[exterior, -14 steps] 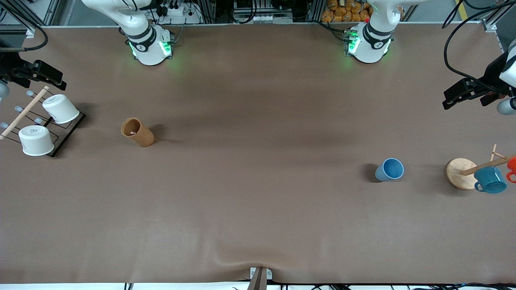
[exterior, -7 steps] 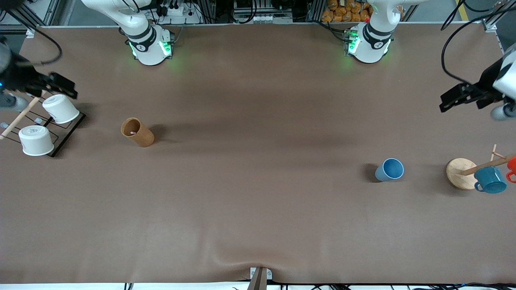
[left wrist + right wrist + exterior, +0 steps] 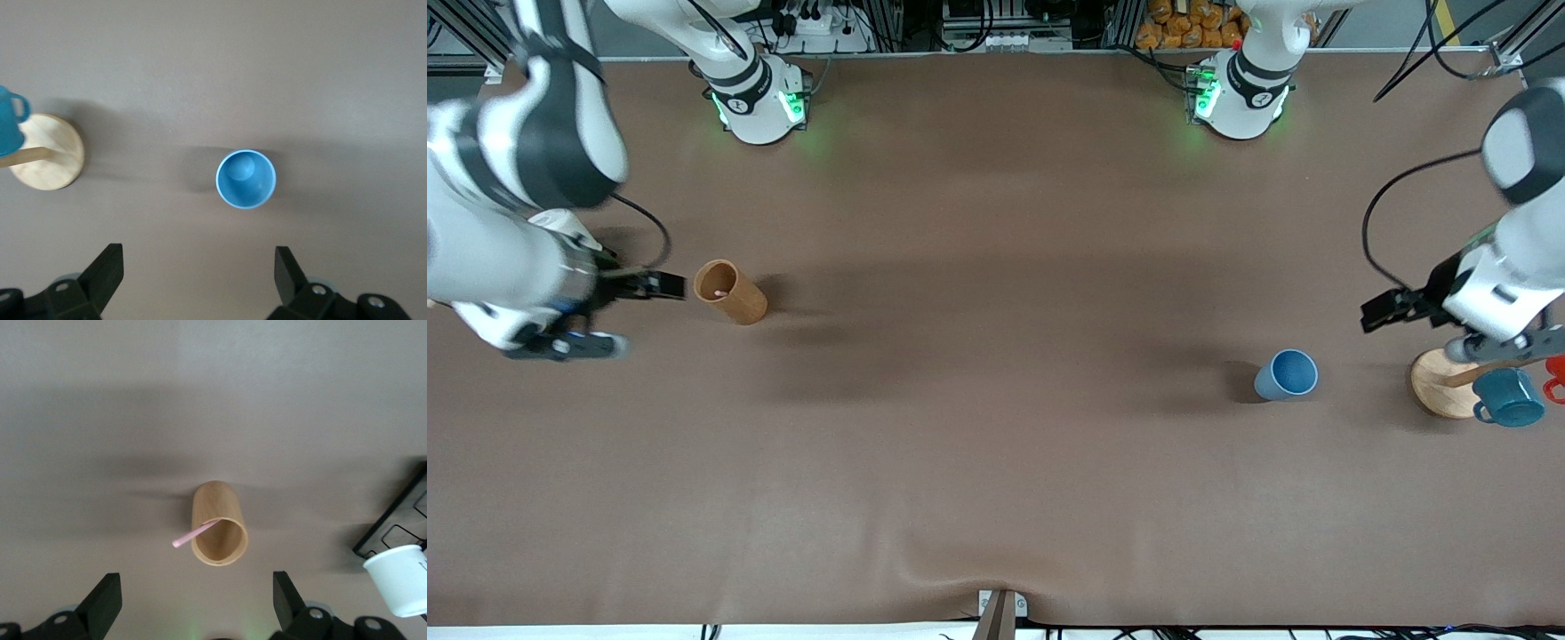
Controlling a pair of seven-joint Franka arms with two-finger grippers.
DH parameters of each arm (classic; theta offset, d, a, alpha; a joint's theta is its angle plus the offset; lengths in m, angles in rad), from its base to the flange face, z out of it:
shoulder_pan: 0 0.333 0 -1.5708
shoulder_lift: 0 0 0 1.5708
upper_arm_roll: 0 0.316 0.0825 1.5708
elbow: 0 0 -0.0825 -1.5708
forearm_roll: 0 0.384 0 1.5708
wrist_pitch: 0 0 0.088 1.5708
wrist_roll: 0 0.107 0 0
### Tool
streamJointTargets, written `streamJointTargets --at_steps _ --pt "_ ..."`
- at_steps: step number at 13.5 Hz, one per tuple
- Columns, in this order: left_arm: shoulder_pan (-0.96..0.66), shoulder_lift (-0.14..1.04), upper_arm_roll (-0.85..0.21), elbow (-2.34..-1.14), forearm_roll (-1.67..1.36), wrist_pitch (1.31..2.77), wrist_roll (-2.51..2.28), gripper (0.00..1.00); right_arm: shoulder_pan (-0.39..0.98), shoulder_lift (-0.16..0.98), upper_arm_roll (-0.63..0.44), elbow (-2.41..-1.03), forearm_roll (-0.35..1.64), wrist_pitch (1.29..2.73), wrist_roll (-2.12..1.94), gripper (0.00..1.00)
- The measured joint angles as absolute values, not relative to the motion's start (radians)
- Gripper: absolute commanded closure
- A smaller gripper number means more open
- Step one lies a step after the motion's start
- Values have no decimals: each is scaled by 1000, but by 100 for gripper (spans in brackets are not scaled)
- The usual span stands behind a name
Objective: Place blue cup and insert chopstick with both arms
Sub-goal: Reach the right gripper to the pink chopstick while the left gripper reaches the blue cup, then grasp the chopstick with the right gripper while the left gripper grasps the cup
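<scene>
The blue cup (image 3: 1286,374) stands upright and empty on the table toward the left arm's end; it also shows in the left wrist view (image 3: 245,179). The pale-pink chopstick (image 3: 193,535) leans in a brown cylindrical cup (image 3: 729,292), with its tip past the rim; only its end (image 3: 719,292) shows in the front view. My left gripper (image 3: 1385,311) is open and empty in the air, beside the blue cup (image 3: 199,267). My right gripper (image 3: 660,286) is open and empty in the air, beside the brown cup (image 3: 197,590).
A wooden mug stand with a round base (image 3: 1436,384) holds a teal mug (image 3: 1507,397) and a red mug (image 3: 1556,366) beside the blue cup. A white cup (image 3: 400,580) on a black wire rack (image 3: 393,527) stands beside the brown cup (image 3: 219,533).
Both arms have swung in from the table's ends and come lower: the right gripper is now beside the brown cup, the left gripper beside the blue cup. The cups have not moved.
</scene>
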State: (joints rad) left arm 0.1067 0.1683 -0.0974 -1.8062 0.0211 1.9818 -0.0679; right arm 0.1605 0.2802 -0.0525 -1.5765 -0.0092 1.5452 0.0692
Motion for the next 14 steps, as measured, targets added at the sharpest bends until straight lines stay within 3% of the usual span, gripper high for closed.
streamJointTargets --at_steps 5,10,13,14 --pt "106 295 -101 -1860 21 2126 -63 0 222 394 -52 -1597 -9 1517 69 0" --pt "104 378 -101 -1862 21 2206 -63 1 227 438 -53 -1650 -9 1496 69 0" --pt "106 412 -101 -1862 21 2224 -63 16 228 443 -53 -1655 -43 1496 69 0" --pt "105 420 -101 -1862 21 2226 -63 20 228 444 -53 -1656 -57 1496 69 4"
